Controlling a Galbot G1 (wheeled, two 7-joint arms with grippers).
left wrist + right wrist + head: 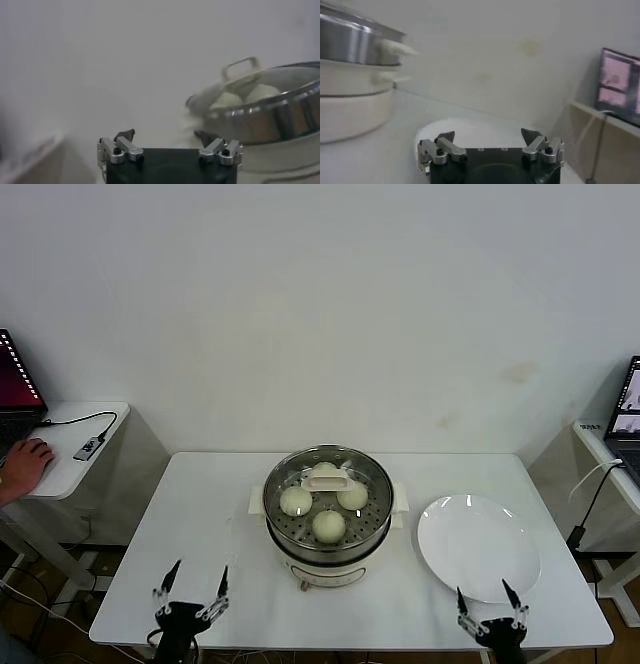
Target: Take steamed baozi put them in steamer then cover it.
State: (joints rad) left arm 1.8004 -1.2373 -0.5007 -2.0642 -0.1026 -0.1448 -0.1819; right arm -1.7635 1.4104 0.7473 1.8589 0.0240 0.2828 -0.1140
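The steamer [285, 529] stands at the middle of the white table. Its glass cover [370, 479] with the cream-white handle [328, 479] lies on top. Under the glass I see four baozi [328, 525]; the handle hides part of the tray. My left gripper [192, 580] is open and empty at the table's front left. My right gripper [487, 595] is open and empty at the front right, by the plate. The left wrist view shows the steamer [272, 120], the cover's handle [241, 68] and my left gripper [165, 135]. The right wrist view shows the steamer [350, 45] and my right gripper [489, 135].
An empty white plate [478, 546] lies right of the steamer, also in the right wrist view [470, 132]. A side table [70, 459] with a laptop and a person's hand [25, 464] stands at the left. Another laptop [625, 419] stands at the right.
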